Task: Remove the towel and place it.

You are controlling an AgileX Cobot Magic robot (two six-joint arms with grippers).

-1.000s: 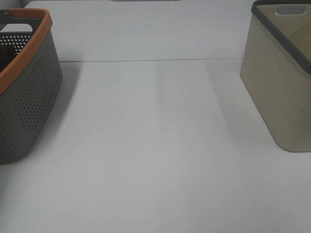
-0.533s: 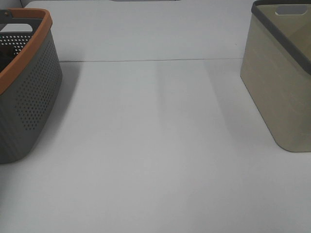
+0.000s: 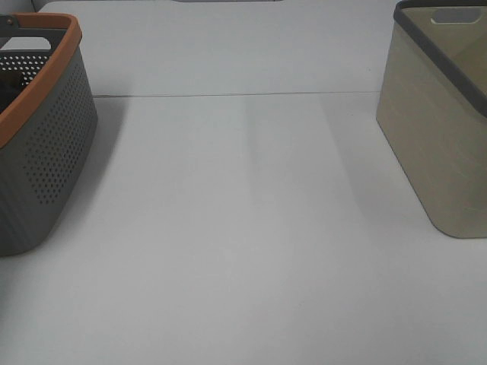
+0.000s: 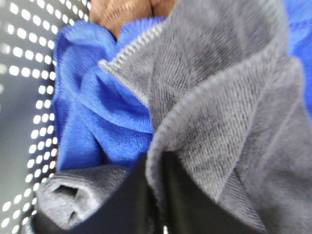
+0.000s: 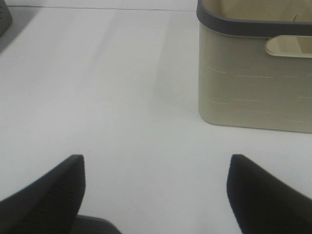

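Observation:
In the left wrist view the towel (image 4: 219,112), a dark grey terry cloth with a hemmed edge, lies bunched inside the grey perforated basket (image 4: 19,97). My left gripper (image 4: 160,195) has its black fingers pressed together on a fold of the towel. In the exterior view the basket (image 3: 46,152) stands at the left with an orange rim; the towel and both grippers are out of sight there. My right gripper (image 5: 156,190) is open and empty above the bare table.
A blue cloth (image 4: 97,122) and a brown cloth (image 4: 126,12) lie beside the towel in the basket. A beige basket (image 3: 441,137) with a dark grey rim stands at the right, ahead of my right gripper (image 5: 253,73). White table (image 3: 243,228) lies between the baskets.

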